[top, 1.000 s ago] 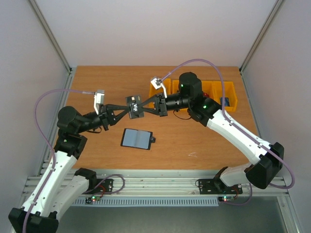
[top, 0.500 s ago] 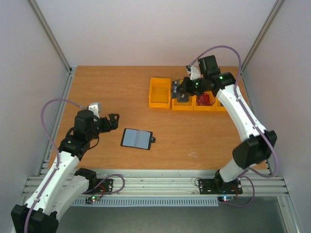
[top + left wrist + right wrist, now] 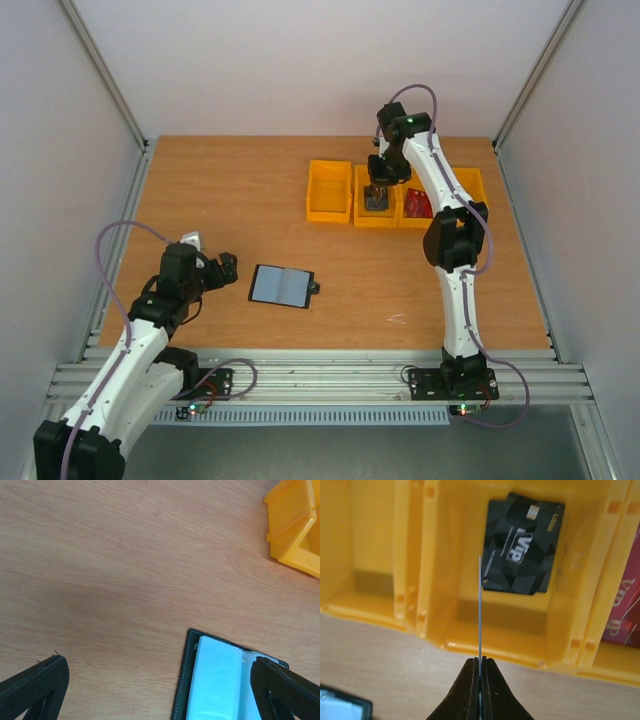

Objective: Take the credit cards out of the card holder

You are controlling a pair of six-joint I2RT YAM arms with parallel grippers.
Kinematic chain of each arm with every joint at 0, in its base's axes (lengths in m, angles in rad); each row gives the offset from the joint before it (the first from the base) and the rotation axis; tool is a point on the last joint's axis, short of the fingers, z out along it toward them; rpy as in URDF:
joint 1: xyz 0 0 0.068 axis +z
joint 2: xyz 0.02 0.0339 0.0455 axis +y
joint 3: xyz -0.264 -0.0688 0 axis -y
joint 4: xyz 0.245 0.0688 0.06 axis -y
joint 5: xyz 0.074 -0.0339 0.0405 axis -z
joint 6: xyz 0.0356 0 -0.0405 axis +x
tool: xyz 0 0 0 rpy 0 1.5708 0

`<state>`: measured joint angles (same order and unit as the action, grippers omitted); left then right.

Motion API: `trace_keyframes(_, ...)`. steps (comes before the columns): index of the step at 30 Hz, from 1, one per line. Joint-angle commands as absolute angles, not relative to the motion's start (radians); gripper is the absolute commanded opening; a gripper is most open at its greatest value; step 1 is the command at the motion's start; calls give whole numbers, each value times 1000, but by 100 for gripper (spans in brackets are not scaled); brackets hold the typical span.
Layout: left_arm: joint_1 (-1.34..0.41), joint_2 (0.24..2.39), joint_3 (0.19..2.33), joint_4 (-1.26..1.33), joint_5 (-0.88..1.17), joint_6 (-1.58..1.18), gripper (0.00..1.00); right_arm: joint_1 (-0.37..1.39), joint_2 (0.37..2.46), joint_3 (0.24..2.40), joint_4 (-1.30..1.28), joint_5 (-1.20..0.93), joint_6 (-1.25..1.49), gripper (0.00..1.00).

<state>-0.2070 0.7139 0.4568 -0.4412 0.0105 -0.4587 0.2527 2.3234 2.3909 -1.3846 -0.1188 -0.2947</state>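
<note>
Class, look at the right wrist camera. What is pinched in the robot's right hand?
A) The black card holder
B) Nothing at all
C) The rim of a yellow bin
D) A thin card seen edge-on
D: the right hand is closed on a credit card, which shows only as a thin upright line in front of a yellow bin.

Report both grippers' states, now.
The left gripper: open, holding nothing.
The right gripper: closed on a credit card, seen edge-on above a yellow bin.
</note>
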Motion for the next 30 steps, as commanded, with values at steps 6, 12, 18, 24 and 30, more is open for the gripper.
trace_keyframes(6, -189, 712, 428, -352, -2, -459, 99, 241, 2499, 2549, -1472, -129, -270, 1)
trace_keyframes(12, -186, 732, 424, -338, -3, -460, 99, 241, 2542, 2567, -1438, -147, -261, 1)
trace_keyframes(18, -186, 751, 425, -326, -3, -461, 99, 241, 2566, 2574, -1424, -135, -259, 1)
trace_keyframes(24, -184, 733, 413, -320, -3, -459, 99, 239, 2590, 2587, -1401, -121, -255, 1)
trace_keyframes(30, -184, 733, 413, -319, -3, -460, 99, 239, 2591, 2588, -1392, -78, -256, 6)
